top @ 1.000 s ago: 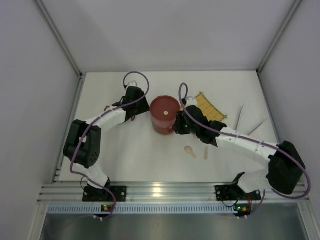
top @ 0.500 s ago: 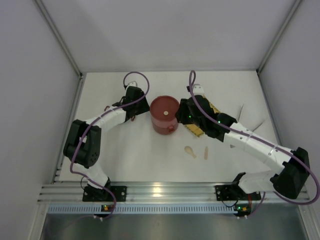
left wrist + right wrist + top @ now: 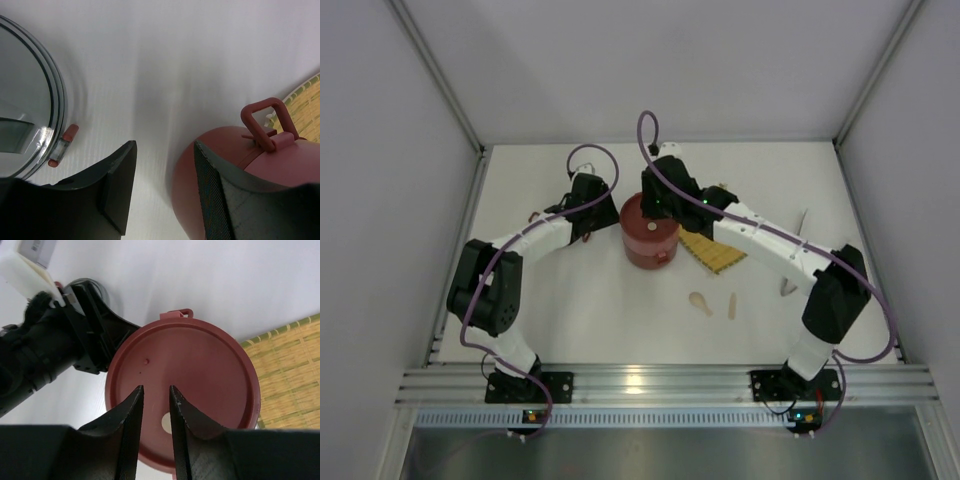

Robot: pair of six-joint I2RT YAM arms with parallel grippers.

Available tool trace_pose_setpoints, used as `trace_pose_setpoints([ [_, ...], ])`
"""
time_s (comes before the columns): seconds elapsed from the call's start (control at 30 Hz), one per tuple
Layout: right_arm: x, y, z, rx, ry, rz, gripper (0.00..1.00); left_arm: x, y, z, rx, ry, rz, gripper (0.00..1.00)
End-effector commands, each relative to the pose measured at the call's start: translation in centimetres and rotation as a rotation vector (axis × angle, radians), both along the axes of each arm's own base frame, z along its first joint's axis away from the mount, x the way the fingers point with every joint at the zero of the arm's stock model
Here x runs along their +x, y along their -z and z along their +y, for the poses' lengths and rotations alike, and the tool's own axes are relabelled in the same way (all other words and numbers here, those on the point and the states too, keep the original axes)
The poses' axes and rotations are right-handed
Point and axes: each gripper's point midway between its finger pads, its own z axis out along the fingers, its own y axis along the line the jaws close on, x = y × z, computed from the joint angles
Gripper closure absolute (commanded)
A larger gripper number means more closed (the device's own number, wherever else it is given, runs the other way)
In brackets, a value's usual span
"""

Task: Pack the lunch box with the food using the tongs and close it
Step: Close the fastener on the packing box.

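Note:
The maroon lunch box [image 3: 650, 245] stands closed mid-table, its flat lid [image 3: 190, 385] with a pale centre dot on top. My right gripper [image 3: 656, 203] hovers over that lid, and its jaws [image 3: 156, 388] are open only a narrow slit with nothing between them. My left gripper [image 3: 604, 216] is at the box's left side. It [image 3: 165, 147] is open, with bare table between the fingers and its right finger [image 3: 215, 195] next to the maroon wall [image 3: 187, 200]. The tongs [image 3: 803, 221] lie at the right, mostly hidden under my right arm. No food shows.
A yellow woven mat [image 3: 716, 250] lies just right of the box. A beige spoon [image 3: 701, 302] and stick [image 3: 732, 305] lie nearer the front. In the left wrist view a clear round rim [image 3: 47, 90] with a small red clip [image 3: 64, 146] sits to the left.
My right arm has swung from the box's right side up and left, and now hangs over the lid. Its jaws have parted slightly. The left arm has not moved.

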Motion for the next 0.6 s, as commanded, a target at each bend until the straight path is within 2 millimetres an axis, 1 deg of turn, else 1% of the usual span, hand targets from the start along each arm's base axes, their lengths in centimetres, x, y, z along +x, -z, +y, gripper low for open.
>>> trace_pose_setpoints([
  [0.0,0.6,0.4,-0.9,-0.072,0.038,0.019,0.73,0.1,-2.1,-0.4,-0.025,0.015,-0.052,0.45],
  [0.03,0.7,0.5,-0.9,-0.070,0.042,0.020,0.74,0.0,-2.1,-0.4,-0.024,0.014,-0.053,0.45],
  [0.13,1.2,1.7,-1.2,-0.099,0.057,0.036,0.75,0.1,-2.6,-0.3,-0.022,0.009,-0.063,0.45],
  [0.17,1.5,2.2,-1.3,-0.111,0.065,0.044,0.75,0.0,-2.7,-0.1,-0.016,0.004,-0.064,0.45],
  [0.27,1.6,3.7,-1.4,-0.135,0.060,0.072,0.77,0.1,-3.0,0.5,0.005,-0.023,-0.067,0.45],
  [0.33,1.5,4.5,-1.3,-0.142,0.050,0.089,0.77,0.0,-3.2,1.6,0.039,-0.069,-0.063,0.45],
  [0.43,0.9,5.3,-1.2,-0.149,0.027,0.112,0.77,0.3,-4.2,2.6,0.051,-0.113,-0.085,0.45],
  [0.53,0.5,6.1,-1.5,-0.164,0.019,0.132,0.78,0.8,-5.0,3.2,0.048,-0.134,-0.106,0.44],
  [0.57,0.4,6.2,-1.6,-0.164,0.018,0.135,0.78,1.1,-5.6,3.2,0.042,-0.139,-0.120,0.44],
])
